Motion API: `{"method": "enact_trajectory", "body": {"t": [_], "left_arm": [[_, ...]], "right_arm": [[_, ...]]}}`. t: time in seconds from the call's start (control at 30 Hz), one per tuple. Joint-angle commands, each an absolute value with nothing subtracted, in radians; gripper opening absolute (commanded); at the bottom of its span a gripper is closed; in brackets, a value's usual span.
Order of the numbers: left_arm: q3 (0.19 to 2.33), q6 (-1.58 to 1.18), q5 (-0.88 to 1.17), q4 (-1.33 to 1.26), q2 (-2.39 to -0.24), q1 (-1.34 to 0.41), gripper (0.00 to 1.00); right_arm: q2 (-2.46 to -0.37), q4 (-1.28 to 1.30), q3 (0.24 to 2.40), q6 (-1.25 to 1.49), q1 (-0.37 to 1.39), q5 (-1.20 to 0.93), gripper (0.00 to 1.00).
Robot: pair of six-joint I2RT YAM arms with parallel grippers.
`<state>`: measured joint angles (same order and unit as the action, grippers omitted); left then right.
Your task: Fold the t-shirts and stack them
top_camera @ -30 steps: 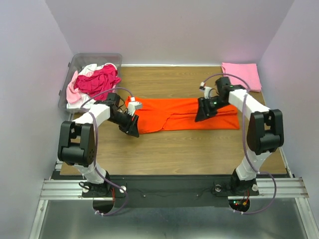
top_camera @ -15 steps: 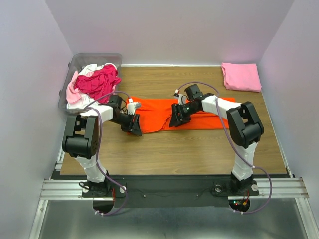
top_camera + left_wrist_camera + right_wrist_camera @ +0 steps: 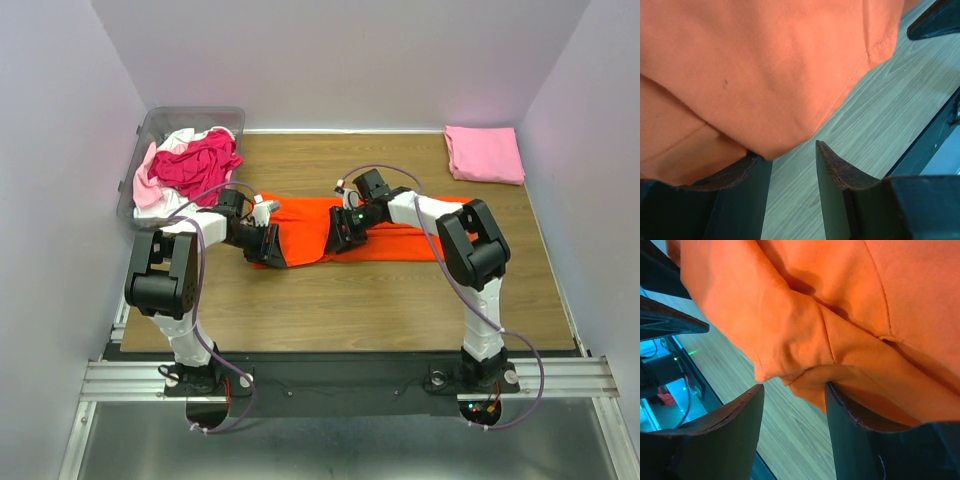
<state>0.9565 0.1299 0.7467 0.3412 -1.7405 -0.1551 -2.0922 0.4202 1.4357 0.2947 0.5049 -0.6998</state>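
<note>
Right gripper (image 3: 336, 242) leftward (over orange t-shirt (image 3: 302, 228))

No writing, label, brand mark or number can be read on the orange t-shirt (image 3: 300, 228), the bin (image 3: 195, 112) or elsewhere

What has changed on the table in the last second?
The right gripper swept left along the orange t-shirt, from just right of its middle to left of its middle, jaws apart; whether it drags cloth is unclear. The left gripper barely moved at the shirt's left end. The folded pink t-shirt and the bin of shirts stayed put.
</note>
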Motion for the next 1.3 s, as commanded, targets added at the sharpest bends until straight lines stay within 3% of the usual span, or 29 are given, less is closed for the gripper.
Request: {"method": "enact_trajectory", "body": {"t": [0.0,0.5,0.93,1.17,1.27], "left_arm": [[0.931,0.115,0.712,0.319,-1.723,-0.153,0.5],[0.962,0.124,0.701,0.379,-1.701,-0.149,0.43],[0.992,0.146,0.718,0.419,-1.72,-0.144,0.39],[0.997,0.155,0.762,0.419,-1.721,-0.144,0.37],[1.003,0.16,0.778,0.423,-1.717,-0.144,0.32]], "right_arm": [[-2.117,0.38,1.462,0.319,0.528,-0.709,0.57],[-2.022,0.382,1.448,0.363,0.534,-0.741,0.51],[-2.121,0.379,1.48,0.376,0.543,-0.775,0.47],[-2.151,0.376,1.516,0.388,0.551,-0.798,0.41],[-2.16,0.376,1.529,0.393,0.552,-0.807,0.35]]}}
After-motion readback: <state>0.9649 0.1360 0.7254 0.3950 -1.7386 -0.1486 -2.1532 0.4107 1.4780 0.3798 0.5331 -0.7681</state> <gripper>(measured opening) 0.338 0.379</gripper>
